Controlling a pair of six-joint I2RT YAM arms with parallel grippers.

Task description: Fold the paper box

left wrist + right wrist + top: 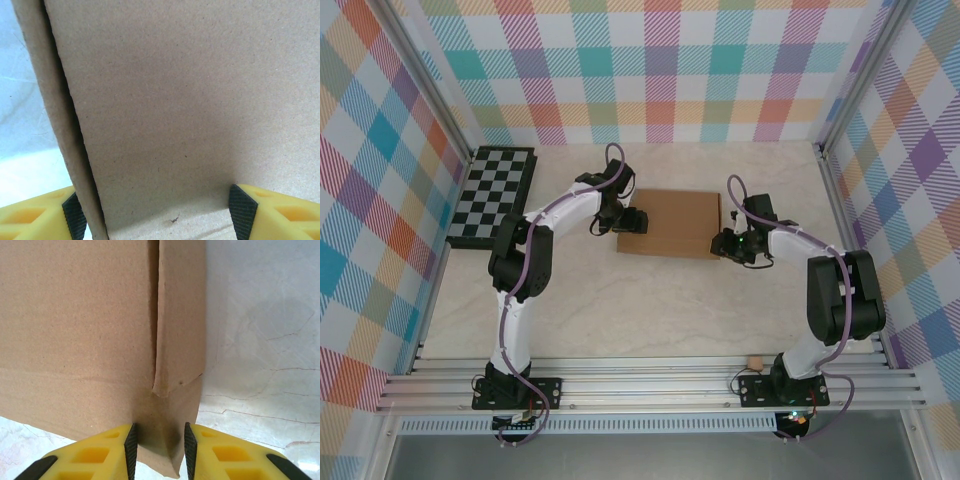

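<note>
While the paper box [675, 220] lies flat and closed on the pale marbled worktop [620, 310], just right of the centre of the overhead view, both arms reach in to it from opposite ends. The left end effector [632, 220] sits at the box's left edge, and the right end effector [725, 243] is at its lower right corner.

Seen from the left wrist, the left end effector [159, 215] stands wide. One black pad [75, 217] is at the lower left of the frame, outside the box's side wall, and the other is at the lower right against the broad brown top panel [190, 100], which runs on past it. A dark seam runs between wall and panel.

Seen from the right wrist, the right end effector [160, 440] is narrow, its yellow fingers [85, 455] close on either side of a shadowed corner of cardboard [75, 315]. Whether the pads actually pinch it cannot be told. A narrow flap edge curls slightly away along the box's right side, with bare worktop [260, 340] beyond.

At the upper left of the overhead view a black-and-grey chessboard [492, 195] lies well apart from the box. A tiny brown scrap [754, 361] rests on the aluminium rail [650, 385] near the right arm's base.
</note>
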